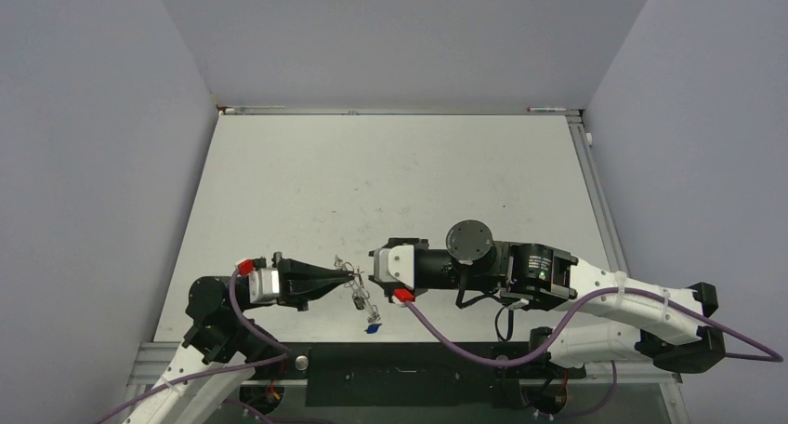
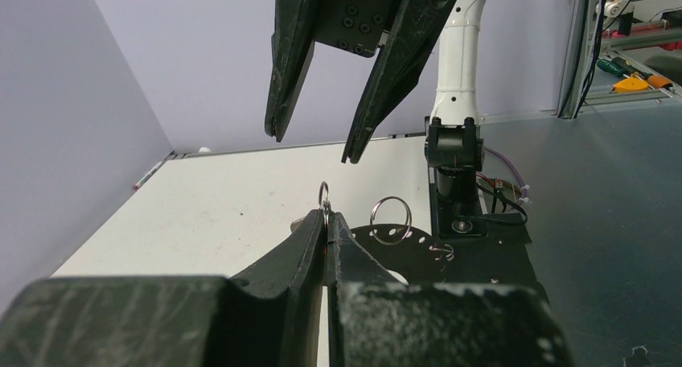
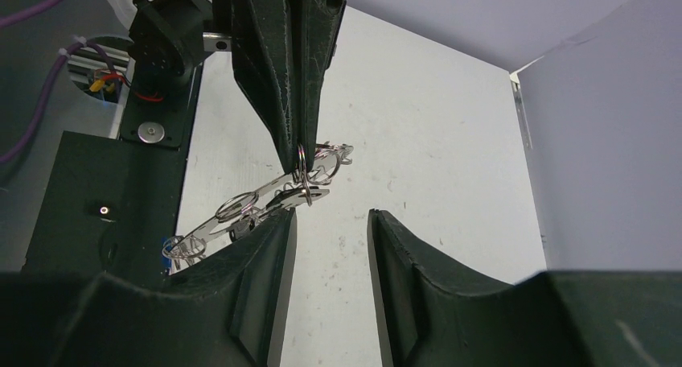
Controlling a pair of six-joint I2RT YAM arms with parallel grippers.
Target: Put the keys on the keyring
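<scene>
- Pinches keyring (image 3: 257, 199) with left gripper (image 3: 299, 146), jaws fully closed on a small wire loop (image 2: 323, 196) at the rim; holds it in the air over the table (image 1: 372, 182), close to the near edge.
- Leaves right gripper (image 3: 330, 222) open and holding nothing, just a bare gap between its fingers.
- Key relation: keyring sits just off that gap. Long axis slants from the pinch point down toward the right finger (image 3: 261, 254) at picture-left. Touching it or passing behind, cannot tell.
- Faces both grippers tip to tip in top view; right one nearer the ring's free end.
- Left wrist view only: shows right fingertips hanging above the pinched loop, apart from the metal, plus a second loop (image 2: 391, 220) upright beside it.
- Right wrist view only: shows the flat silver band itself.
- Top view only: shows keys (image 1: 361, 300) bunched under the ring and a blue tag (image 1: 372, 329) nearer the edge; hung or lying loose, cannot tell.
</scene>
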